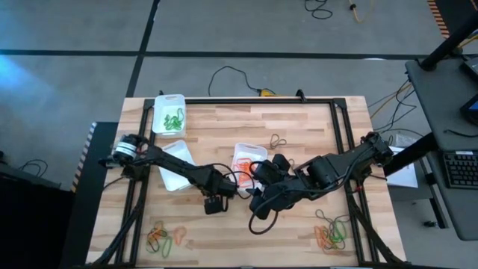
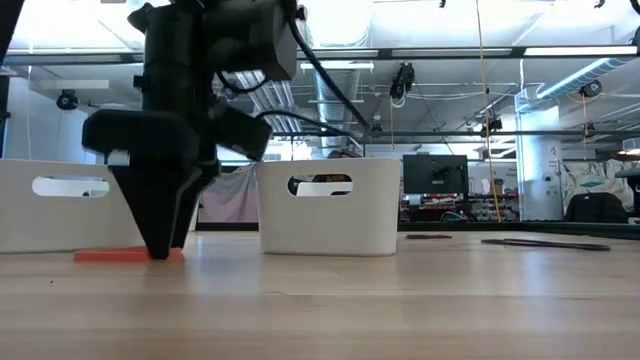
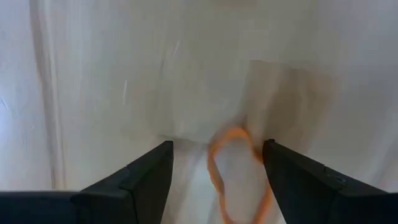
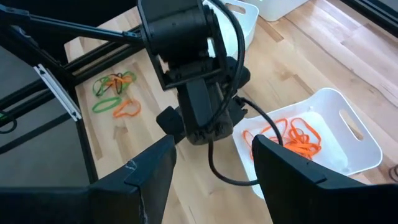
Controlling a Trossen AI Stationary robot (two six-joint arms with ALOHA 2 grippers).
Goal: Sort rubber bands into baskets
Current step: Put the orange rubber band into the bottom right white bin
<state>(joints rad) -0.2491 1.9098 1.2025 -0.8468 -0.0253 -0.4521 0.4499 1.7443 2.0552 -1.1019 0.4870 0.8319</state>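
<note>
Left gripper (image 3: 214, 163) poised over an orange rubber band (image 3: 239, 174) on the pale wooden table (image 1: 299, 127).

Its dark fingers stand wide apart, holding nothing; the thin loop lies between them. At its 1 o'clock sits a white basket (image 1: 249, 163) of orange bands; the right gripper (image 4: 214, 162), open and empty, waits beside it.

No text, label, brand or number can be read anywhere — not one.
</note>
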